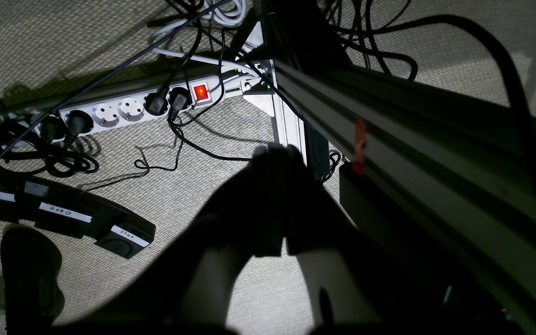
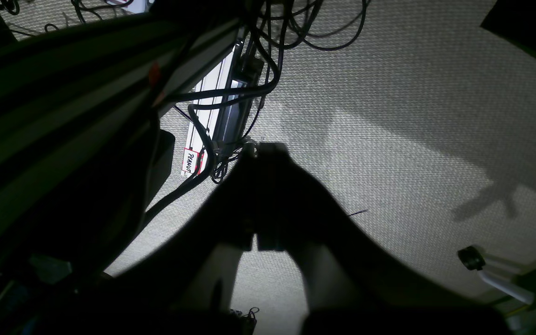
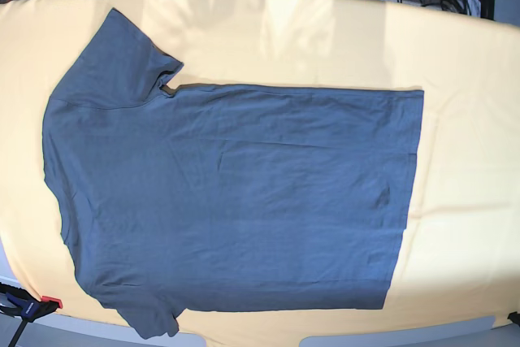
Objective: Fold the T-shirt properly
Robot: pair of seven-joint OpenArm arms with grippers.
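The dark slate blue-grey T-shirt (image 3: pixel 236 193) lies spread flat on the yellow-orange table cloth (image 3: pixel 463 201). Its neck and both sleeves are at the left and its straight hem is at the right. One sleeve points to the far left corner; the other hangs over the near edge. Neither gripper shows in the base view. My left gripper (image 1: pixel 275 150) and right gripper (image 2: pixel 265 147) are dark silhouettes hanging over the carpet floor beside the table frame. Their fingers are pressed together with nothing between them. No cloth shows in either wrist view.
A white power strip (image 1: pixel 123 109) with a lit red switch, labelled black foot pedals (image 1: pixel 63 214), loose cables and a dark shoe (image 1: pixel 30 274) lie on the floor. The aluminium table frame (image 1: pixel 389 139) runs beside the left gripper. A chair caster (image 2: pixel 470 257) sits at the right.
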